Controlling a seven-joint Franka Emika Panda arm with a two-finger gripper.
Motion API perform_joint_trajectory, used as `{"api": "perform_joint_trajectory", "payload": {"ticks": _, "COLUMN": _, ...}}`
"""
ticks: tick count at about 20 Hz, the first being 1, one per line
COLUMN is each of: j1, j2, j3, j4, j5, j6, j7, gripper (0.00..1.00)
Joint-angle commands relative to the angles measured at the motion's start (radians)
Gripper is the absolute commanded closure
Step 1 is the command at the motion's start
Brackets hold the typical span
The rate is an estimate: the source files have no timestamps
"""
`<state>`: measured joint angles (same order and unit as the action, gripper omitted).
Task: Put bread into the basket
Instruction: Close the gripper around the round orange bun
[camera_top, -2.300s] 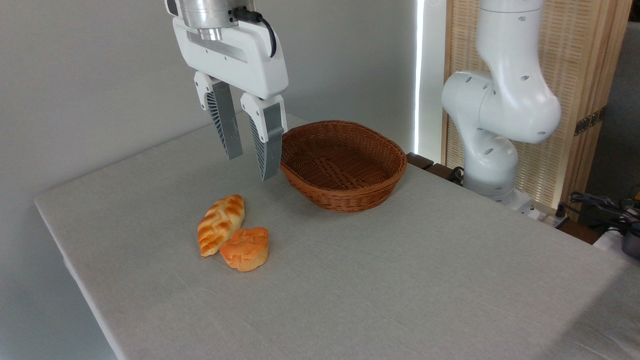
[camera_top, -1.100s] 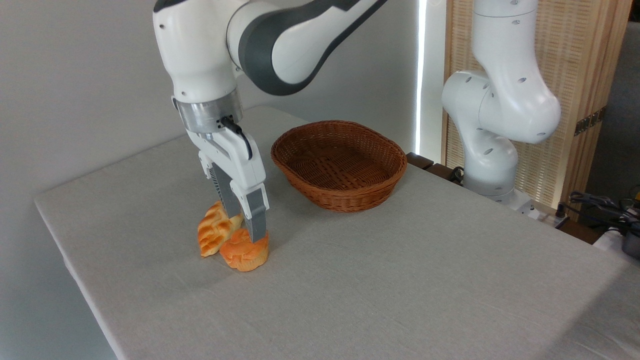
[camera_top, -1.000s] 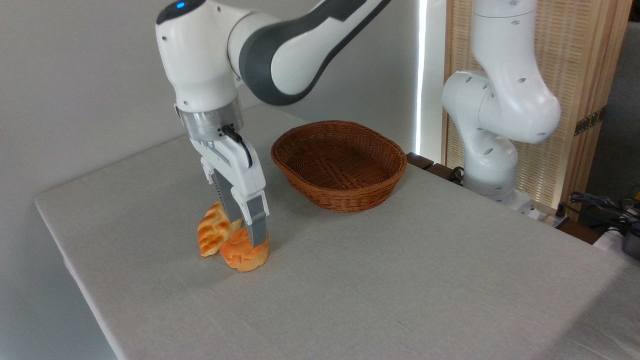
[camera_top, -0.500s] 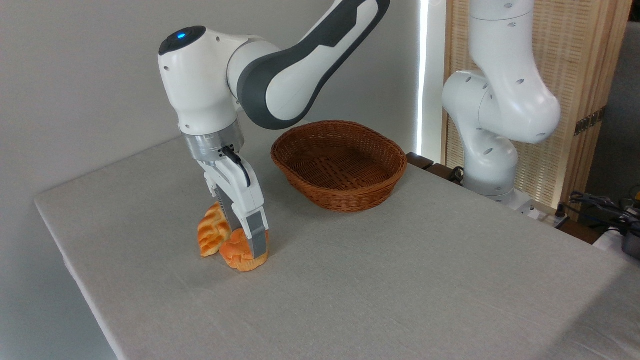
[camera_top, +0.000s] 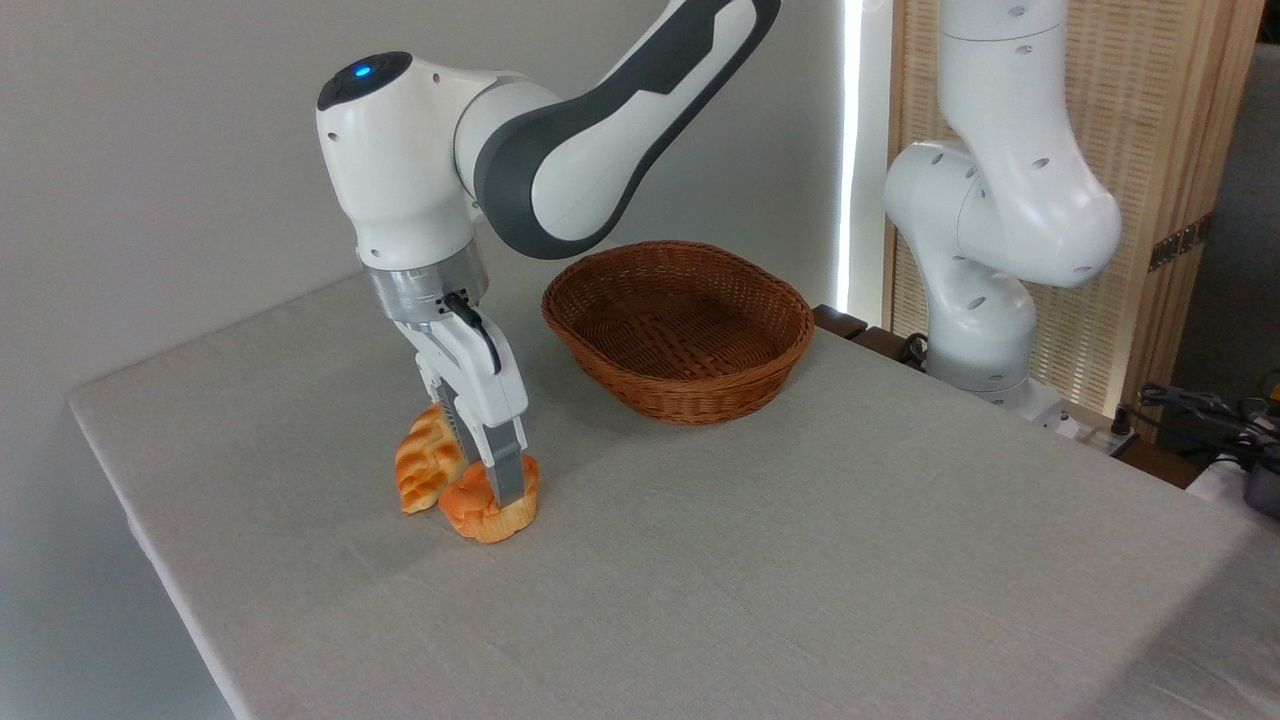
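Under our white-and-grey two-finger gripper (camera_top: 497, 488) we see a small round orange-brown bun (camera_top: 490, 507) with paler ridged base. Just left of it lies a golden braided loaf (camera_top: 426, 470); to its right, a brown woven wicker basket (camera_top: 680, 330) on pale grey cloth (camera_top: 800, 560).

Place: a robot lab or test room, not a home kitchen.
Arm: a white and grey robot arm (camera_top: 560, 130) reaches over the work area.
Base: its white jointed column (camera_top: 1000, 220) is fixed beside the table.
Table: a plain table (camera_top: 800, 560) under a pale grey cloth.
Walls: bare grey wall (camera_top: 150, 150) behind.
Screen: a slatted wooden panel (camera_top: 1150, 150) at the right.
Cables: dark wires and gear (camera_top: 1200, 410) at the right edge.
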<state>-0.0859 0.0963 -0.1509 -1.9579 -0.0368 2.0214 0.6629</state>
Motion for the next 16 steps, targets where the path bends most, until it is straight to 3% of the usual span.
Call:
{"api": "perform_joint_trajectory", "payload": {"ticks": 1, "j1": -0.002, "j2": -0.007, "j3": 0.002, "j4": -0.010, "j5": 0.009, "j6": 0.019, "j7": 0.020, "gripper": 0.64}}
{"api": "perform_joint_trajectory", "payload": {"ticks": 13, "j1": -0.002, "j2": -0.020, "j3": 0.005, "j4": 0.005, "j5": 0.009, "j6": 0.007, "j7": 0.012, "gripper": 0.63}}
{"api": "perform_joint_trajectory", "payload": {"ticks": 16, "j1": -0.002, "j2": -0.039, "j3": 0.007, "j4": 0.068, "j5": -0.001, "j6": -0.097, "j7": 0.010, "gripper": 0.63}}
